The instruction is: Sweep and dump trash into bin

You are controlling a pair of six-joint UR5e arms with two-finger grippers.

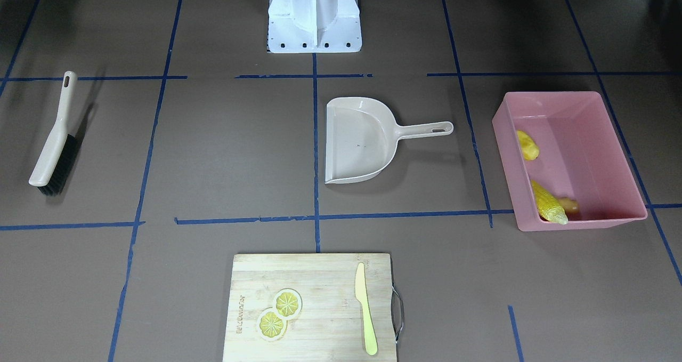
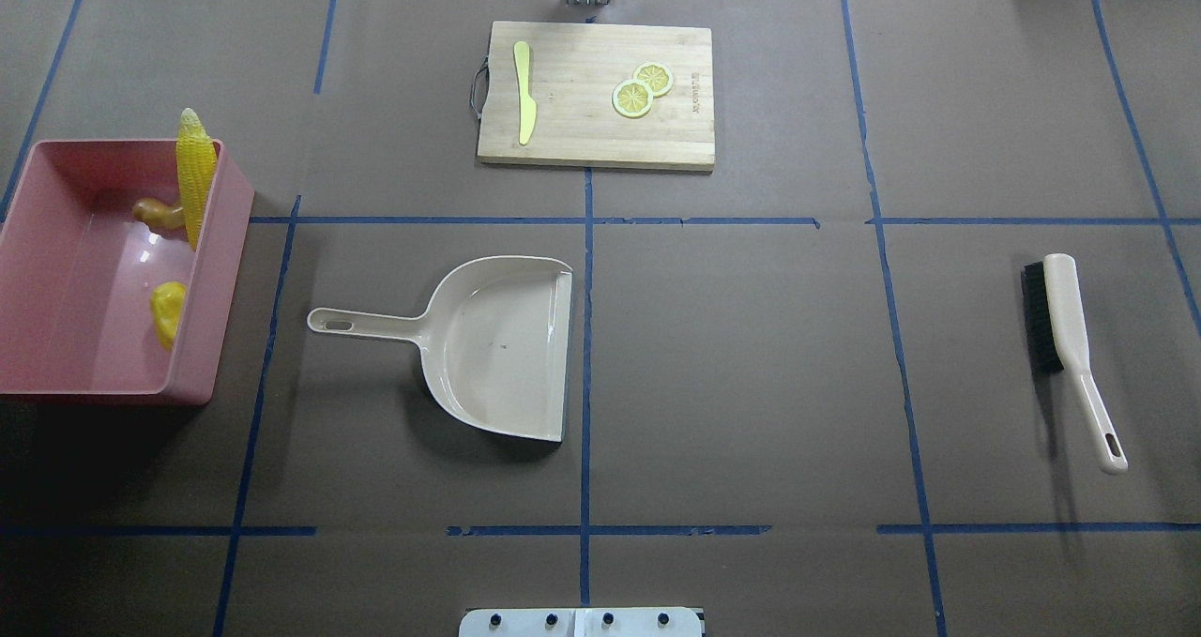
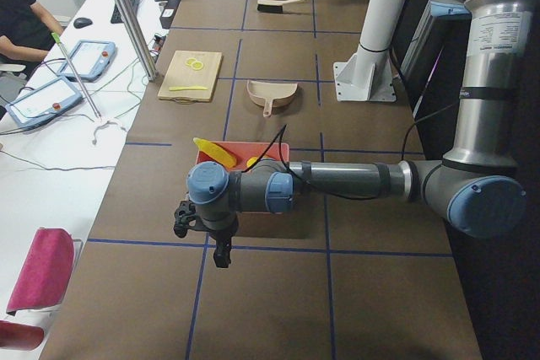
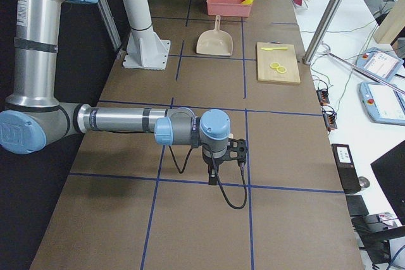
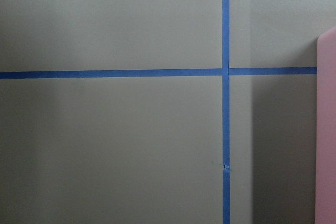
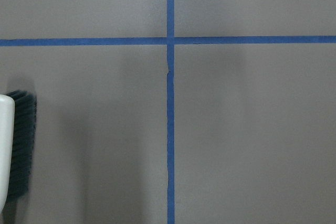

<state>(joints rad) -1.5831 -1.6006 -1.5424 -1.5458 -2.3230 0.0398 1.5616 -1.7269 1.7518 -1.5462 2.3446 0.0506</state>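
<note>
The pink bin (image 1: 549, 93) stands at the table's left end, also in the overhead view (image 2: 221, 271). In it are the corn cob (image 1: 549, 202), leaning on the far wall (image 2: 194, 173), the potato (image 1: 527, 145) and the ginger root (image 1: 569, 204). The beige dustpan (image 1: 359, 141) lies empty mid-table. The brush (image 1: 53, 143) lies flat at the right end. My left gripper (image 3: 202, 240) hangs past the bin's outer side and shows only in the exterior left view. My right gripper (image 4: 235, 151) shows only in the exterior right view. Both are open.
A wooden cutting board (image 1: 314, 276) at the far edge holds two lemon slices (image 1: 279, 314) and a pale yellow knife (image 1: 365, 308). The robot's white base (image 1: 314, 15) stands at the near edge. The bin's edge (image 5: 326, 129) and the brush's bristles (image 6: 21, 150) show in the wrist views.
</note>
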